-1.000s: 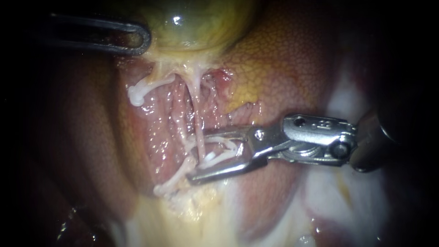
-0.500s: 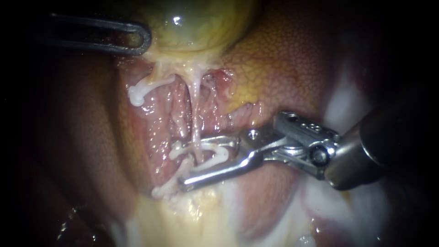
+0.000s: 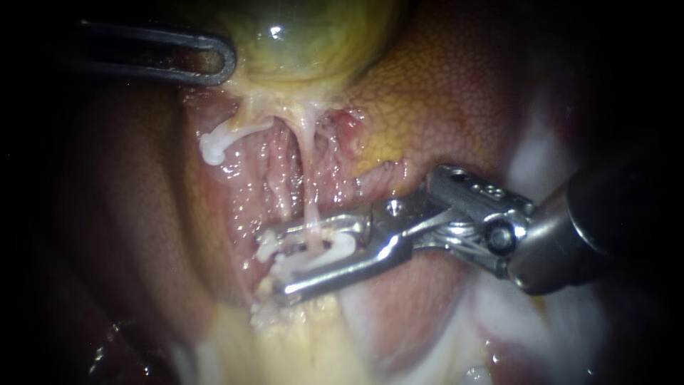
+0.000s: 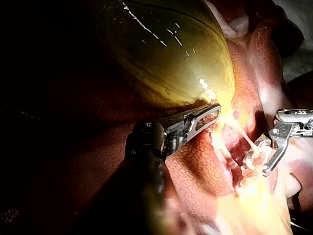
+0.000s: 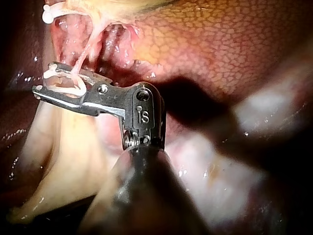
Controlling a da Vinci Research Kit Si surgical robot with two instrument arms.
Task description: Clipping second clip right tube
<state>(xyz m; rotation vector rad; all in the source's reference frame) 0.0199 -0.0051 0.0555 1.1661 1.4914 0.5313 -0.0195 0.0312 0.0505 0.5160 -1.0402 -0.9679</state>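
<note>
**We hold a white clip (image 3: 340, 247) astride the right tube (image 3: 308, 178), down from the gallbladder (image 3: 306, 36)**

Our right instrument (image 3: 281, 261) comes in across the liver (image 3: 442, 107) and straddles the right tube, the thin pale strand that hangs from the gallbladder. Its jaws pinch the white clip from two sides, with a narrow gap between them. The tube runs down from the gallbladder into the clip's loop (the right wrist view shows the strand passing between the clip's two legs). The spot lies well down the tube from the gallbladder, near the yellowish tissue (image 3: 299, 335) at the strand's far end. Our left instrument (image 3: 228, 60) sits at the gallbladder's lower edge, on the side away from the liver's mottled surface. Its slotted jaws are pressed together on the gallbladder's rim. A second pale strand (image 3: 246, 130) leaves the gallbladder's neck beside the right tube and ends in a white blob (image 3: 212, 150), nearer the gallbladder than our right jaws are. More white bits (image 3: 267, 246) lie just beside the jaw tips; we cannot tell whether they are clip or tissue.
</note>
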